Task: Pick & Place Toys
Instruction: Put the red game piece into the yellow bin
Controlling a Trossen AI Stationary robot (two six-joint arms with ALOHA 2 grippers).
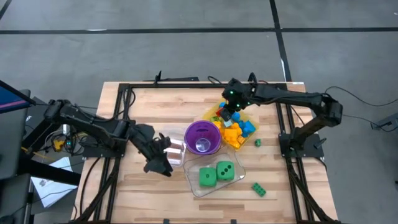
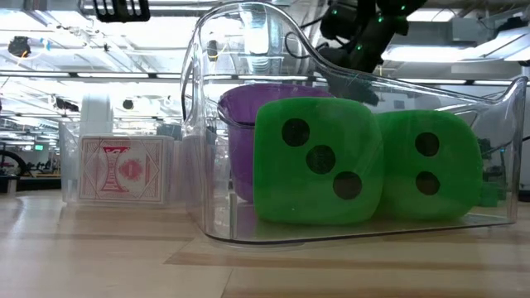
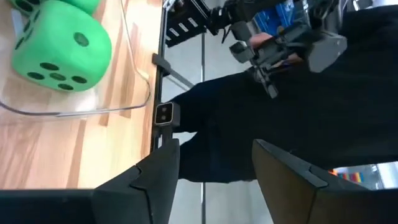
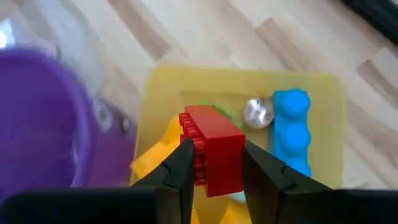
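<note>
Closest to the low camera sat two green dice (image 2: 319, 161) inside a clear tub (image 2: 199, 124), with a purple cup (image 1: 203, 137) just behind them and a small clear box holding a card deck (image 2: 120, 170) off to the left. My right gripper (image 4: 214, 163) hung over the yellow tray (image 4: 155, 93) at the far right, its fingers pinched on a red brick (image 4: 214, 143). Blue bricks (image 4: 291, 127) and a silvery ball (image 4: 258, 112) lay in the tray below it. My left gripper (image 3: 214, 180) hovered at the near left beside the tub, fingers parted, holding nothing. Sorting looked far from done to me: orange and blue pieces (image 1: 239, 132) were heaped in the tray, and two green bricks (image 1: 258, 188) lay loose on the table to the right
</note>
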